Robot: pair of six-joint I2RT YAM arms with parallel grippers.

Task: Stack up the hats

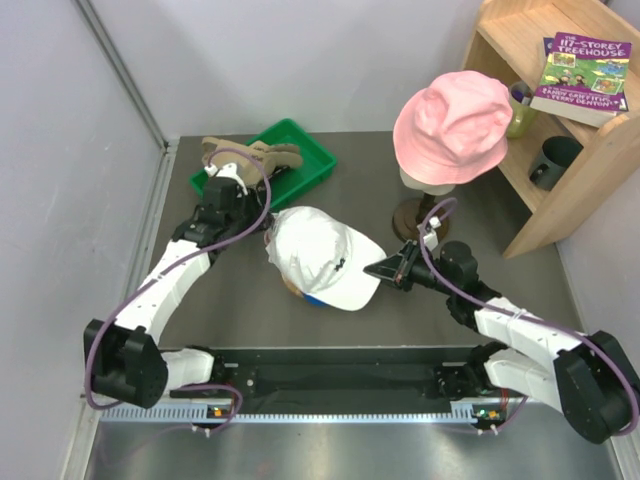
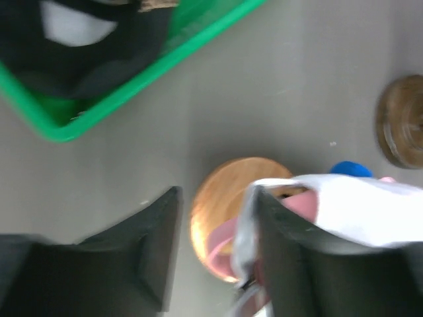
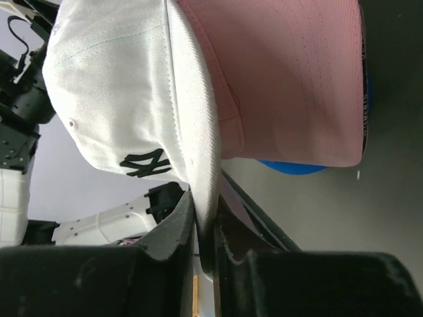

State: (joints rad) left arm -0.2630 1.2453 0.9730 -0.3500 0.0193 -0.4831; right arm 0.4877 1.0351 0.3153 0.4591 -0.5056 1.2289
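White cap (image 1: 320,252) tops the stack at the middle of your table (image 1: 360,195). It sits over a pink cap (image 3: 291,79), with a blue cap (image 3: 291,167) peeking out beneath, all on a round wooden stand (image 2: 211,198). Your right fingers (image 1: 378,268) are clamped on the white cap's peak at its 3 o'clock side. Your left fingers (image 1: 262,238) stand spread apart at its 9 o'clock edge, with white fabric lying against one of them. At 11 o'clock from the stack, a green tray (image 1: 318,170) holds a tan cap (image 1: 250,153) and a black cap (image 2: 99,53). At 1 o'clock, a pink hat (image 1: 452,125) sits on a mannequin head (image 1: 425,180), next to a wooden shelf (image 1: 590,150).
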